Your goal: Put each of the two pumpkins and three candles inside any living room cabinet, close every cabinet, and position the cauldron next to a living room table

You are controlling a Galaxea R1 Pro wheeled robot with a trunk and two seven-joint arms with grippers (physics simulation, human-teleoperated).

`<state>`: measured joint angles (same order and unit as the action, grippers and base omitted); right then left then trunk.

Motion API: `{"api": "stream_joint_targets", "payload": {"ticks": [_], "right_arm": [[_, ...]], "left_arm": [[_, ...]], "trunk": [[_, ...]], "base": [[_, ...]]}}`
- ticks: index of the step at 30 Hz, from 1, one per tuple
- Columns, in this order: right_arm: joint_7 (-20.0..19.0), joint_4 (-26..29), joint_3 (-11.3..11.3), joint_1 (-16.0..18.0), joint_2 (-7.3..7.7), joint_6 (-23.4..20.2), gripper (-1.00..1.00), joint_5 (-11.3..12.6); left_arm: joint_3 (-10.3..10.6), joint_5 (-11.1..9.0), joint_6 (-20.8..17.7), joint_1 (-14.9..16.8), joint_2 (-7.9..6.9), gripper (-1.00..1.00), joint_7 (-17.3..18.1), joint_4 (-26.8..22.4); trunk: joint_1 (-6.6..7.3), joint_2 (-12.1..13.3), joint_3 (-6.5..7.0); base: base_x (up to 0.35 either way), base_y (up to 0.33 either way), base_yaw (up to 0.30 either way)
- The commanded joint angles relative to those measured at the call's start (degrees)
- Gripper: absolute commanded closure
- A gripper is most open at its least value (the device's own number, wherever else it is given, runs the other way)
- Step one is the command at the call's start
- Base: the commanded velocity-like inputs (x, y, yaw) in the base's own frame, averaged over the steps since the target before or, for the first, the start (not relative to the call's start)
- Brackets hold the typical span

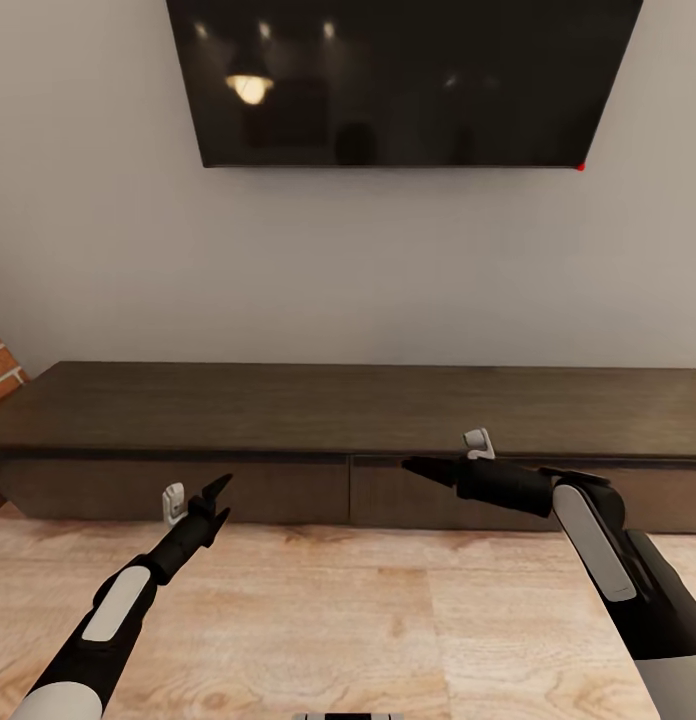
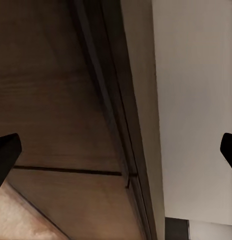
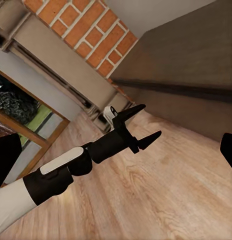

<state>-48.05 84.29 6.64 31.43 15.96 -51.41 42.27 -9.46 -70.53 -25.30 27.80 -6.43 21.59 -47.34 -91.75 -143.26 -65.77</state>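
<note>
1. While the robot faced the wall, the cabinet (image 1: 348,420) ran across the whole head view, a long low dark brown unit standing on the pale wooden floor (image 1: 388,620), its flat drawer fronts shut and flush, with one thin vertical seam between two of them near the middle
2. Its top lay bare, and above it a large black television (image 1: 398,80) hung on the grey wall (image 1: 348,270), with lamp reflections in its glass
3. At the far left of the head view a patch of red brick wall (image 1: 0,365) met the cabinet's end
4. The left tool (image 1: 216,502) hovered over the floor just in front of the left drawer front, its two dark fingers spread wide and holding nothing; the left wrist view looked along that drawer front (image 2: 56,100) and the cabinet's top edge toward the wall
5. The right tool (image 1: 420,466) was held before the right drawer front near the seam, pointing toward the robot's left; from the head view its fingers looked nearly together, but the right wrist view showed its two tips at opposite edges of the frame, so it stood wide and empty
6. The right wrist view also caught the left arm (image 3: 71,165) over the floor, the brick wall behind, and a window with green foliage (image 3: 16,105)
7. Nothing lay between either tool and the drawer fronts
</note>
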Motion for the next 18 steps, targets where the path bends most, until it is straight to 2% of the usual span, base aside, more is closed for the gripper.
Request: {"api": "stream_joint_targets", "payload": {"ticks": [1, 18], "right_arm": [[-0.01, 0.00, 0.04, 0.04, 0.03, -0.27, -1.00, 0.17], [-0.20, 0.30, 0.12, 0.04, 0.03, -0.27, -1.00, 0.09]], "left_arm": [[-0.12, -0.45, -0.50, 0.04, 0.02, -1.00, 0.03, 0.02], [-0.19, -0.57, -0.19, 0.05, 0.02, -1.00, 0.03, 0.05]], "trunk": [[0.01, -0.02, -0.05], [0.01, -0.02, -0.05]], "base": [[0.047, 0.000, 0.000], [0.129, 0.000, 0.000]]}}
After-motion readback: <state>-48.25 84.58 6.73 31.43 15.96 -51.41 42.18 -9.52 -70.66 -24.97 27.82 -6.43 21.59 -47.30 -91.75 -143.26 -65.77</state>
